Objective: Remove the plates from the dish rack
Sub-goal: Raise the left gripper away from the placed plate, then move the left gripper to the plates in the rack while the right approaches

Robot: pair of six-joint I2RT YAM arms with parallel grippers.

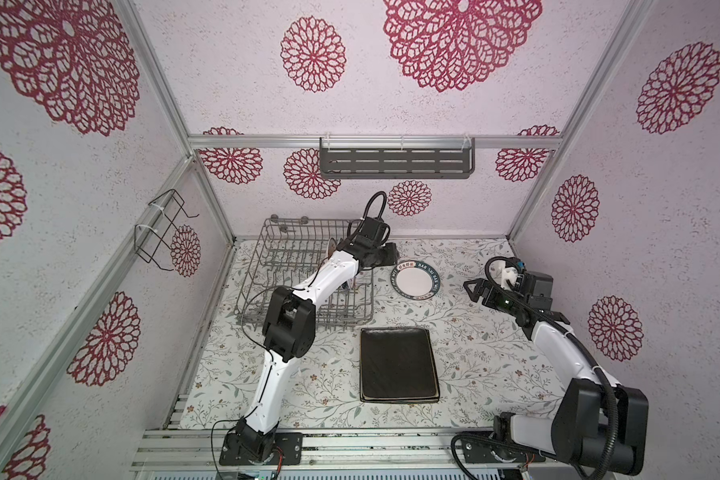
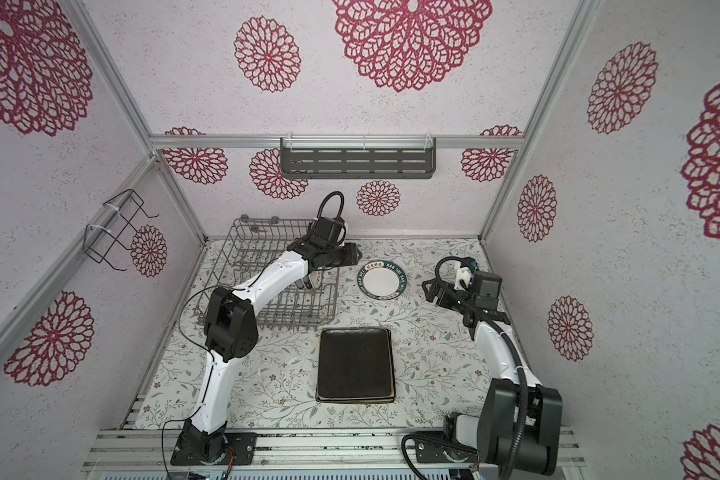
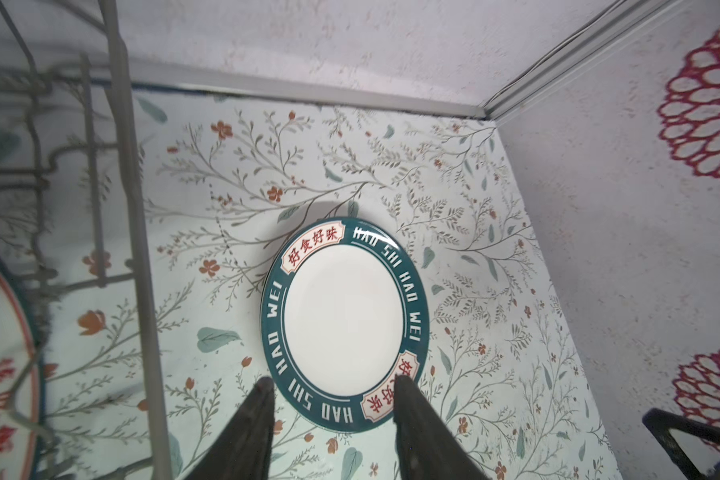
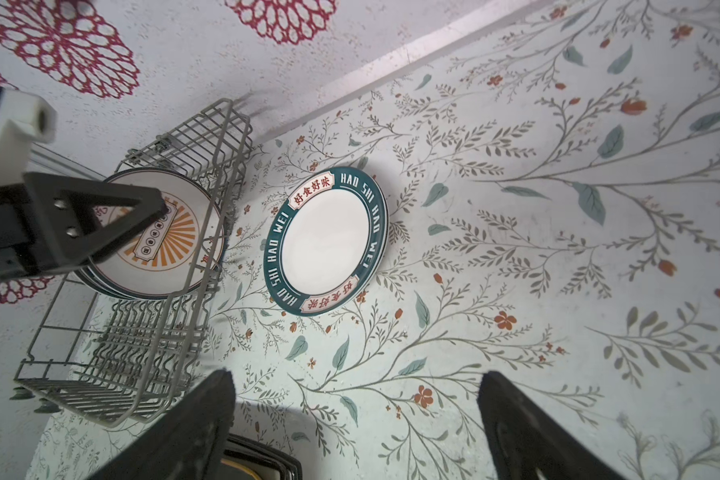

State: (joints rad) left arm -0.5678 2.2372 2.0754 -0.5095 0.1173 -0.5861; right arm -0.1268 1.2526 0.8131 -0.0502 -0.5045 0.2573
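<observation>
My left claw [image 3: 333, 384], part-open and empty, hung nearer the plates [image 4: 163, 249] standing in the dish rack [image 4: 84, 395] than my wide-open right claw [image 4: 356, 376].

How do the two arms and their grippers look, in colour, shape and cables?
Both the left arm and the right arm have white shell links and bulky black joints. A black cable loops above the left wrist, a ribbed black hose runs along the right arm. The left gripper and right gripper have black tapering fingers.
</observation>
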